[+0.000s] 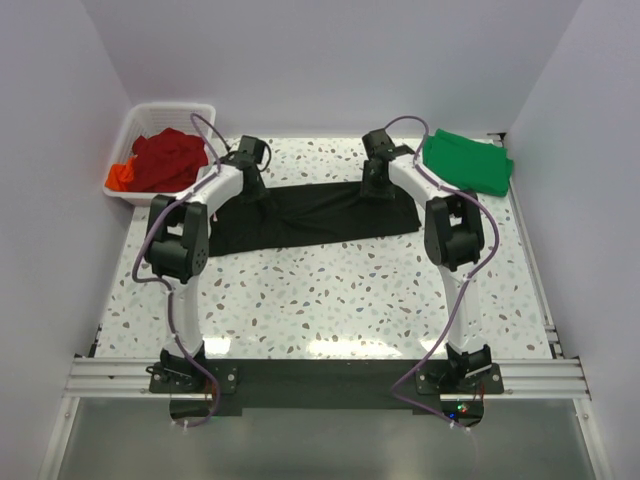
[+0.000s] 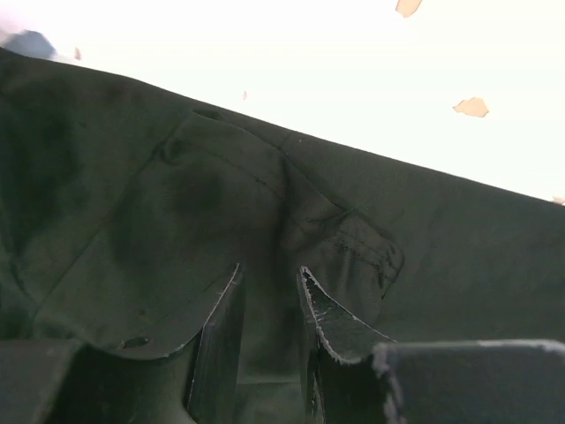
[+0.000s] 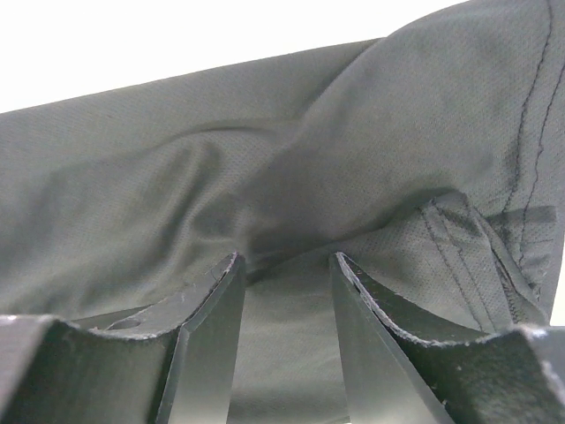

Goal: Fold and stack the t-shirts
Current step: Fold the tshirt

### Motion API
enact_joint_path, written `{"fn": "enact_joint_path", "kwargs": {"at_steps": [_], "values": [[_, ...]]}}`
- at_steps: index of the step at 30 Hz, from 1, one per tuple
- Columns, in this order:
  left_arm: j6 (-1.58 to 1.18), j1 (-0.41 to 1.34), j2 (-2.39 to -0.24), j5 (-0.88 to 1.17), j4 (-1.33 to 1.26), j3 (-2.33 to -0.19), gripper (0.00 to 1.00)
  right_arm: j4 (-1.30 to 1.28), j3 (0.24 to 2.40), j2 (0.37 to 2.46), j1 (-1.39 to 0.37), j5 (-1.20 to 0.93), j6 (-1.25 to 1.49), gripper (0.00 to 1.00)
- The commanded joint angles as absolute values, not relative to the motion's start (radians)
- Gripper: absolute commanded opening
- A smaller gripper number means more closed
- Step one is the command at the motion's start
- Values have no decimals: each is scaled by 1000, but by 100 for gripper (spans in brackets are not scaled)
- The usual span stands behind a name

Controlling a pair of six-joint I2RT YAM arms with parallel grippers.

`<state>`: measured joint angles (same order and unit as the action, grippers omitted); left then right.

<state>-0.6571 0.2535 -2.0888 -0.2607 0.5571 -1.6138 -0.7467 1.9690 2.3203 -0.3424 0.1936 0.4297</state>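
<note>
Black t-shirt (image 1: 315,218): spread flat as a long strip across the far half of the table, running left to right between the two arms.
Writing: none readable on any garment in any view.
Left gripper (image 2: 267,276): open over the black t-shirt near its far left edge; no cloth held between the fingers (image 2: 221,327).
Right gripper (image 3: 284,261): open over the black t-shirt at its far right edge; fabric lying below the fingers (image 3: 371,327).
Wrist views only: stitched hem and seam lines in the dark weave, plus specks of the table beyond the cloth on the left one.
Overhead view only: both grippers seen as dark blocks over the shirt's far edge, jaws hidden there.
Green t-shirt (image 1: 467,162): folded at the far right corner.
Dark red t-shirt (image 1: 170,158): heaped in the white basket (image 1: 131,125) at the far left corner.
Orange t-shirt (image 1: 121,176): beneath the red one, showing at the basket's near left side.
Table (image 1: 330,300): speckled white surface.
</note>
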Motion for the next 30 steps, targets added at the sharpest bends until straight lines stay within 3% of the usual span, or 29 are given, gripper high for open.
{"fn": "enact_joint_path", "kwargs": {"at_steps": [1,17,30], "values": [[-617,249,-2111,-210,525,-1661,33,-738,1959,2260,-348,216,437,47],[-581,252,-2198,-167,560,-1707,36,-738,1956,2267,-350,212,434,47],[-565,265,-2232,-195,614,-1749,61,-732,1948,2267,-348,209,422,47]]}}
